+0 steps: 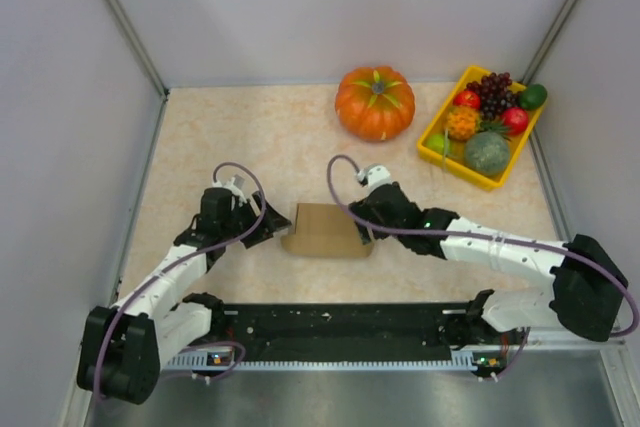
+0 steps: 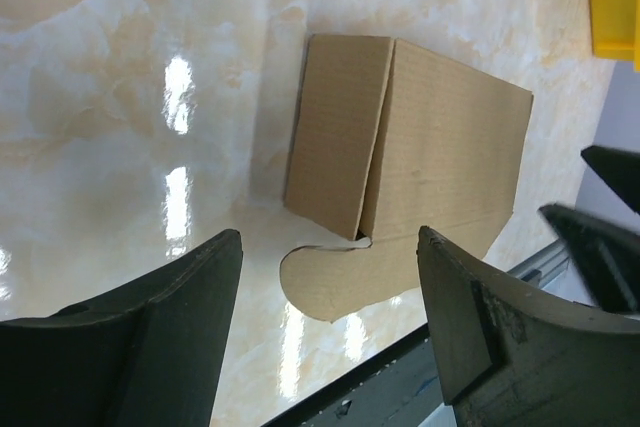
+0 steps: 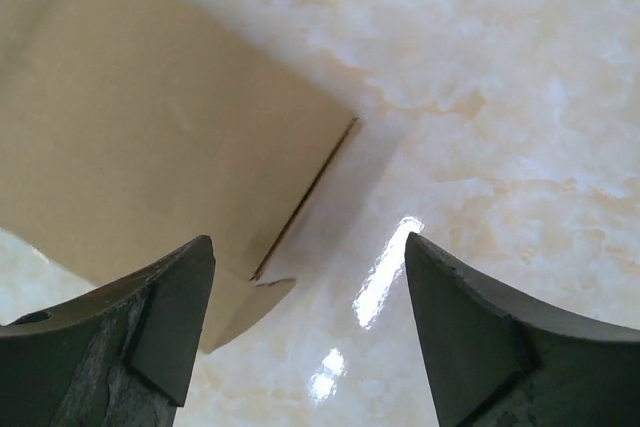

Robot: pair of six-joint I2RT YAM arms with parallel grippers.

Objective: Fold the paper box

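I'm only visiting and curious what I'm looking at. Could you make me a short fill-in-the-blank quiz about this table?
1. The paper box is plain ____ in colour.
2. The fruit lies in a ____ tray.
3. The left gripper and right gripper both stand ____, holding nothing.
Missing words: brown; yellow; open.

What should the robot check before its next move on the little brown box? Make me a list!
1. Left gripper open: ok.
2. Right gripper open: ok.
3. Paper box sitting between the two grippers: ok.
4. Rounded flap tucked in: not ok, it sticks out from the lid's front edge.
5. Pumpkin and fruit tray out of the way: ok, both are at the back.
6. The box's hidden sides closed: cannot tell.
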